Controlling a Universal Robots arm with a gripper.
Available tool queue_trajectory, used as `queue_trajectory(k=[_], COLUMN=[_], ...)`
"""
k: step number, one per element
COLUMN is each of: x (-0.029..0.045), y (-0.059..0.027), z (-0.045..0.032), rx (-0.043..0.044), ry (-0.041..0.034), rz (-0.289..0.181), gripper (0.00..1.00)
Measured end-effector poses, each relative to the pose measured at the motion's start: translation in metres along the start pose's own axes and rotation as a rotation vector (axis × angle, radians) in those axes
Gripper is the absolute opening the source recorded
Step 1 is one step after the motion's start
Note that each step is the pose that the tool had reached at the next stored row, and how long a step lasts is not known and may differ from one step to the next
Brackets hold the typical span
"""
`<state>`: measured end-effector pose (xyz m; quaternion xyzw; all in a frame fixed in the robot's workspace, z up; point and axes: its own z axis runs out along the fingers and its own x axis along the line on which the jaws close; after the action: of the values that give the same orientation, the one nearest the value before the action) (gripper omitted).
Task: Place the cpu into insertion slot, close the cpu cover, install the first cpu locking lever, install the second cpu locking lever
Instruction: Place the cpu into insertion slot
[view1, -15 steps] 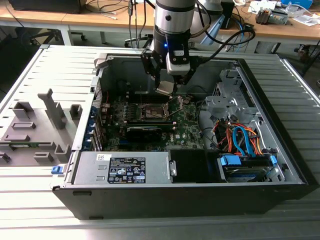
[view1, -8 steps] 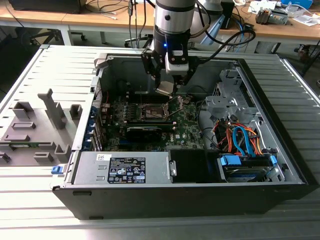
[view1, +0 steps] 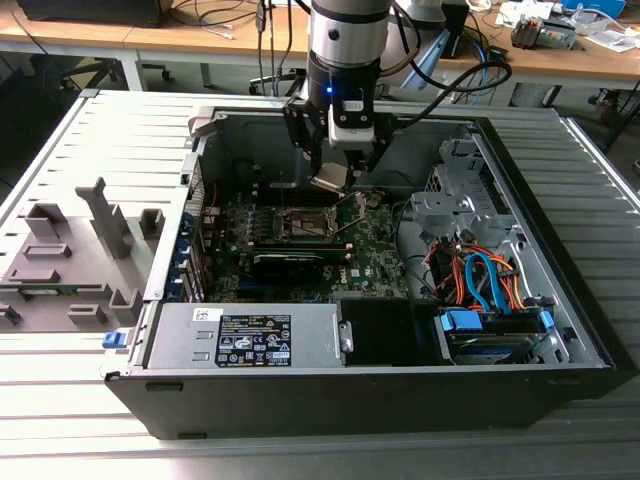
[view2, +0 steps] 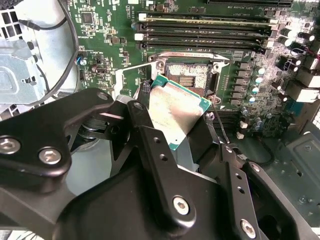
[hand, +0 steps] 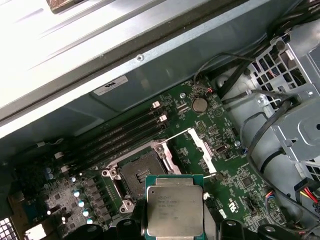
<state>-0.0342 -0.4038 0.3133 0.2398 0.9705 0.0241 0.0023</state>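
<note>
My gripper (view1: 330, 175) hangs inside the open computer case, shut on the cpu (view1: 328, 178), a small square chip with a silver-grey top. In both wrist views the cpu (view2: 175, 112) (hand: 174, 205) sits between the black fingers (view2: 150, 145), a little above and just to one side of the insertion slot (view2: 191, 80) (hand: 137, 175). The slot (view1: 300, 222) lies uncovered, its dark centre showing inside a metal rim. A thin silvery strip that looks like the cpu cover (hand: 202, 147) stands raised beside the slot, with a thin lever (hand: 175, 134) lifted next to it.
Memory slots (view2: 205, 30) run along one side of the socket. A black graphics card (view1: 288, 262) lies in front of it, and a power supply (view1: 250, 335) sits at the case front. A drive cage with cables (view1: 480, 280) is on the exterior view's right. A grey fixture (view1: 70, 260) stands outside the case.
</note>
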Motion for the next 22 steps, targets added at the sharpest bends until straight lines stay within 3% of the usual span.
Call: queue_trajectory(k=[3, 22], x=[0.0, 0.0], y=[0.0, 0.0], z=[0.0, 0.0], rx=[0.0048, 0.011], ry=[-0.006, -0.0134], rz=[0.069, 0.148], gripper=[0.54, 0.54])
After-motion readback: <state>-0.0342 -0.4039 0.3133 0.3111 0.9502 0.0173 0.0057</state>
